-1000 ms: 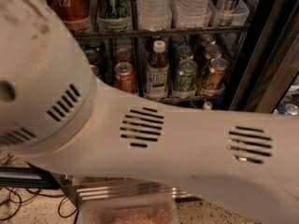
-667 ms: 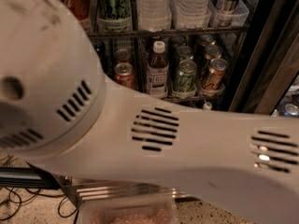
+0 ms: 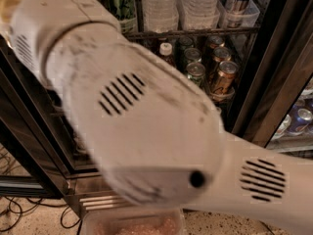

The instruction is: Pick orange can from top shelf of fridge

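Note:
The orange can (image 3: 224,78), copper-orange with a silver lid, stands among other cans inside the fridge (image 3: 254,82), to the right of centre. It is on the rack below a dark wire shelf (image 3: 195,33) with a thin front rail, which carries water bottles and clear plastic trays. My white arm (image 3: 146,126) fills most of the view and hides the left and lower parts of the fridge. The gripper is partly in view at the top left.
A green can (image 3: 195,72) and a white-capped bottle (image 3: 166,50) stand left of the orange can. Water bottles (image 3: 159,6) line the rack above. A dark door frame (image 3: 274,82) runs down the right, with cans (image 3: 298,119) behind it. Cables (image 3: 19,214) lie on the floor lower left.
The arm has swung across and closer to the camera, and its joint now sits in the middle. It now covers the red can and the left of the lower rack.

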### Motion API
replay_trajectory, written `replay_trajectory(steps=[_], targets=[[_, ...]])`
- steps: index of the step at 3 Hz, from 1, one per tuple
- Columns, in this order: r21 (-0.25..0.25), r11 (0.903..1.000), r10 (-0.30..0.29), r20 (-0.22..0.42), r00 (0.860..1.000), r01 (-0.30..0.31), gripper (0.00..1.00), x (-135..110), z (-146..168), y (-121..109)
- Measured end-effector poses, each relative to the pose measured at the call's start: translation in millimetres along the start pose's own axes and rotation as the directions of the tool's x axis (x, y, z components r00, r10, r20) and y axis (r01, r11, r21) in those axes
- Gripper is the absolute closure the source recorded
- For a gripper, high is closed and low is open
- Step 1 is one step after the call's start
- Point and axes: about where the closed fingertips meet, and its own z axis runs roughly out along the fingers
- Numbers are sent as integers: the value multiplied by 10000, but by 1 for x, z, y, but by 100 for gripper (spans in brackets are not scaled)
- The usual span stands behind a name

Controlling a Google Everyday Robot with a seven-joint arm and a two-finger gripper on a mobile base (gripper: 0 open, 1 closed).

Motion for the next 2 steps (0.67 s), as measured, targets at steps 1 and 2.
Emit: replay_trajectory(steps=[1, 2], targets=[[68, 9927, 1200, 409, 9919, -1204, 100, -26, -27, 22], [246, 9630, 2660, 779, 9608, -2686, 100, -48, -50, 40]])
